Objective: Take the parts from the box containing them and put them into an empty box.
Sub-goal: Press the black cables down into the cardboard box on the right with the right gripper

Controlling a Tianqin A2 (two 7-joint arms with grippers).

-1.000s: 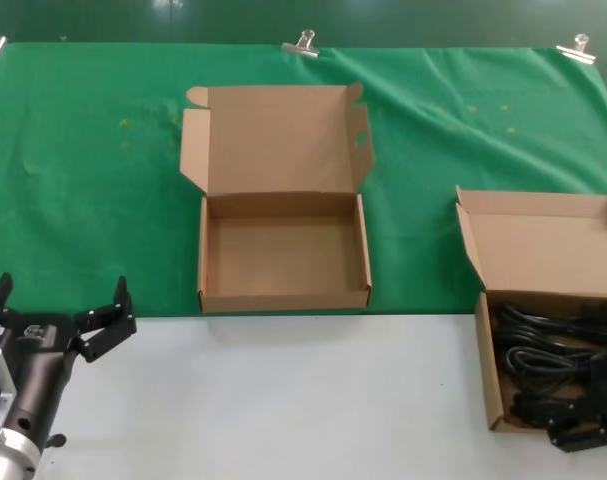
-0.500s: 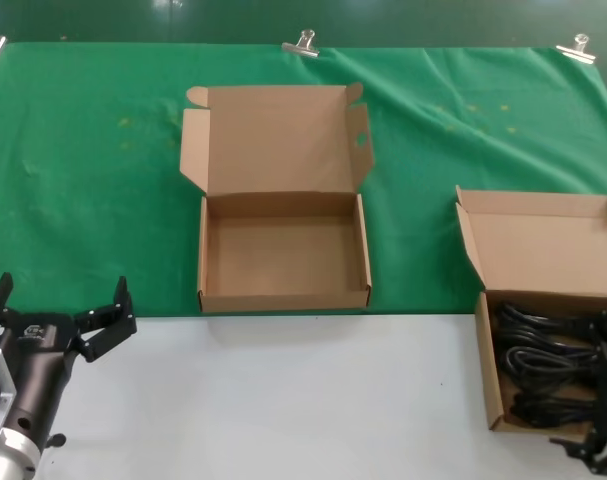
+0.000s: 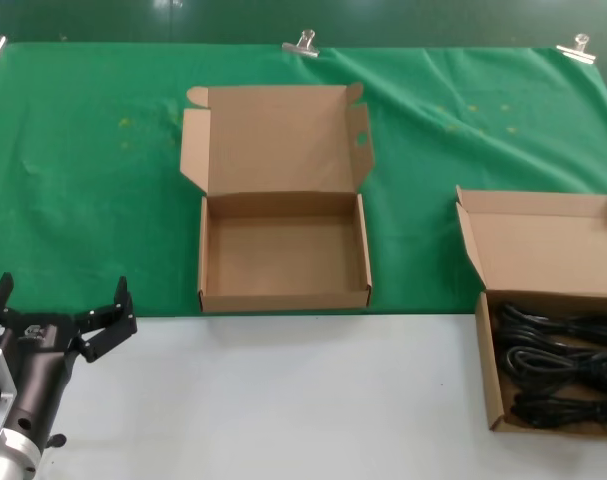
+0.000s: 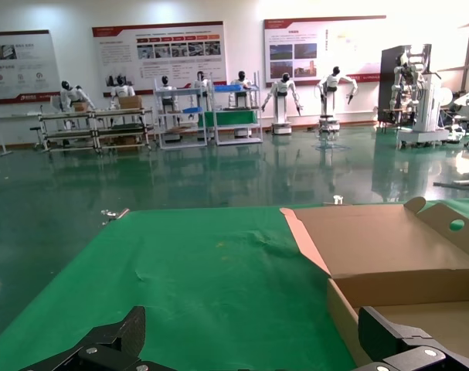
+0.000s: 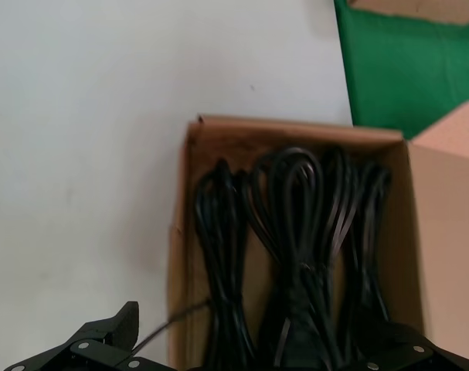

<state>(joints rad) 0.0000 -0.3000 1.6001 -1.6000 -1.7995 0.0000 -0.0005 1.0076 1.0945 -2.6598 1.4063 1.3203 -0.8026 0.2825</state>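
Two open brown corrugated cardboard boxes on a table, one holding black power cords.

Empty box [image 3: 283, 260], wide slotted lid flaps, on green cloth [image 3: 83, 170] at centre. Box of cords [image 3: 491, 380], at the robot's right on white tabletop [image 3: 283, 400], holds looped black rubbery cord bundles [image 3: 555, 362] side by side. Left gripper [image 3: 61, 308] near the left front edge, fingers spread wide. Right gripper [image 5: 257, 352] above the cords, fingers spread wide, holding nothing.

Looped black cords [image 5: 296, 255] in cardboard box [image 5: 184, 255]
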